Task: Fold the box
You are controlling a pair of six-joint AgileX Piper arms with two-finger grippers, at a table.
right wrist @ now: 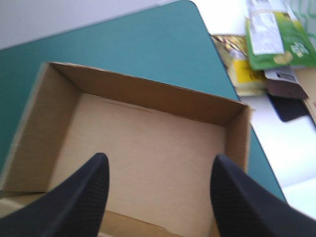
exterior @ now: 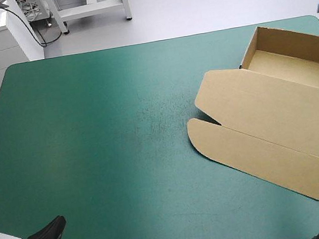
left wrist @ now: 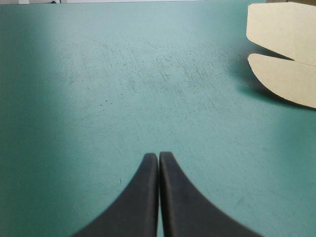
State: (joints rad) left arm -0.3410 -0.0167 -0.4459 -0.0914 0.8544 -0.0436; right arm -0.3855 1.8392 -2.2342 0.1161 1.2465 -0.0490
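The box [exterior: 265,110] is showing plain brown against the teal-green cover [exterior: 90,135], the left gripper [left wrist: 159,156] and right gripper [right wrist: 160,157] showing black.

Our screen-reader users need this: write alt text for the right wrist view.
The brown box sits as an open, empty tray with raised walls on the teal-green table. The right gripper is open above the tray's near side, its two black fingers wide apart.

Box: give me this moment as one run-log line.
box: open tray, lid flat | left gripper: shut, over bare table, clear of box | right gripper: open, pointed into box
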